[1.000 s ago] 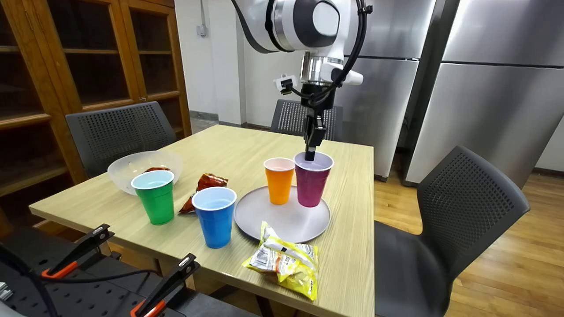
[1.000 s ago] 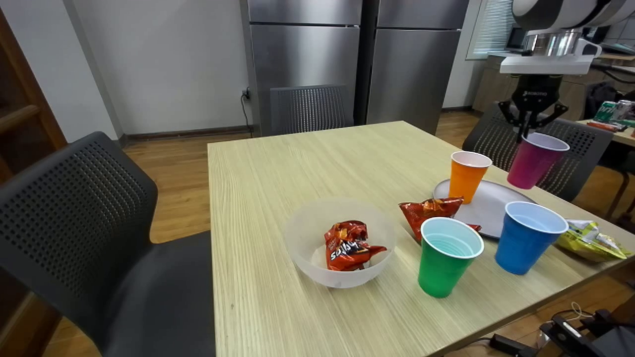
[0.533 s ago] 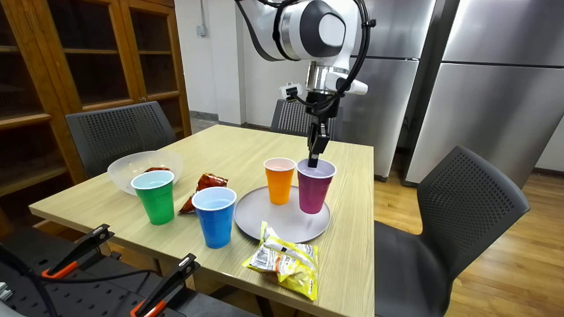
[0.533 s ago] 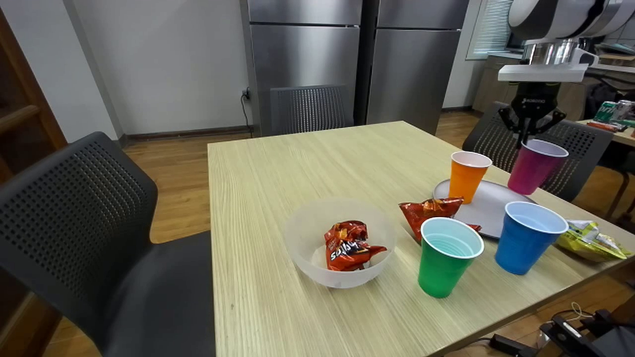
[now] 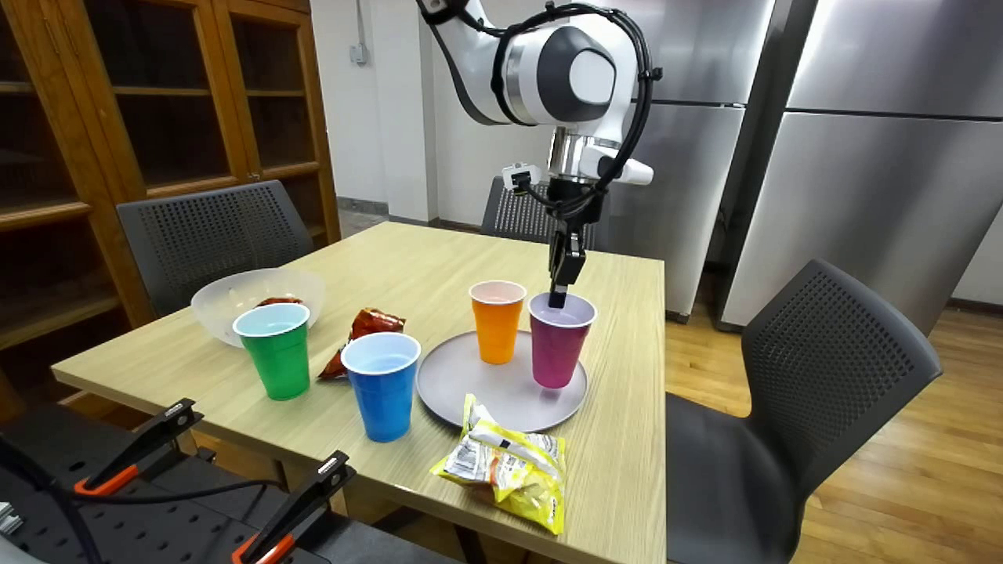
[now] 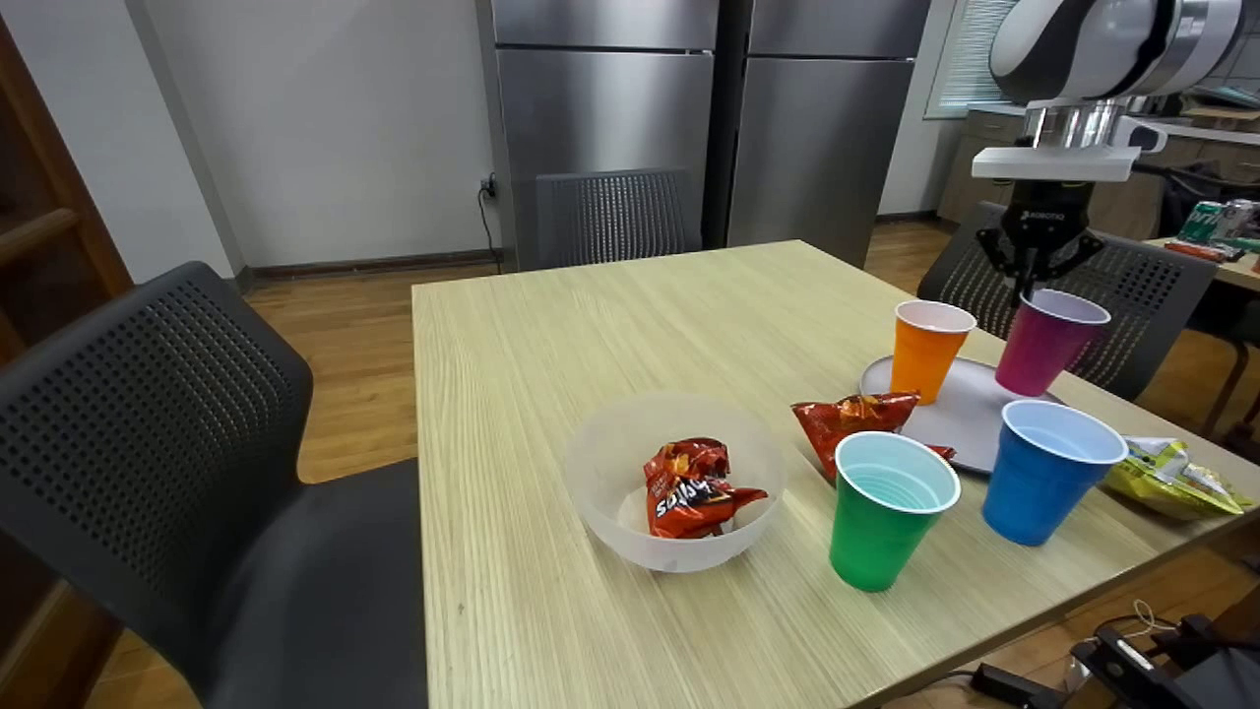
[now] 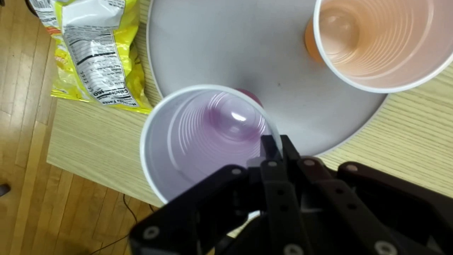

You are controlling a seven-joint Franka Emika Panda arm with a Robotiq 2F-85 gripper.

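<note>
My gripper [image 7: 279, 146] is shut on the rim of a purple cup [image 7: 198, 145], one finger inside the wall and one outside. In both exterior views the purple cup [image 5: 558, 352] [image 6: 1045, 347] hangs from the gripper [image 5: 558, 300] [image 6: 1026, 291] over a round grey plate [image 5: 462, 392], leaning slightly. Whether its base touches the plate I cannot tell. An orange cup [image 5: 497, 333] stands upright on the plate close beside it; in the wrist view this orange cup [image 7: 382, 42] is at upper right. The purple cup looks empty inside.
Near the plate lies a yellow snack bag [image 5: 509, 470] at the table's edge. A blue cup [image 5: 384, 399], a green cup [image 5: 278, 360] and a red bag [image 6: 851, 418] stand or lie beyond it. A frosted bowl [image 6: 630, 542] holds another red bag [image 6: 694, 492]. Chairs [image 5: 831, 376] surround the table.
The arm has lowered the purple cup toward the plate and shifted it slightly across. The grip on its rim stays the same, and the other objects have not moved.
</note>
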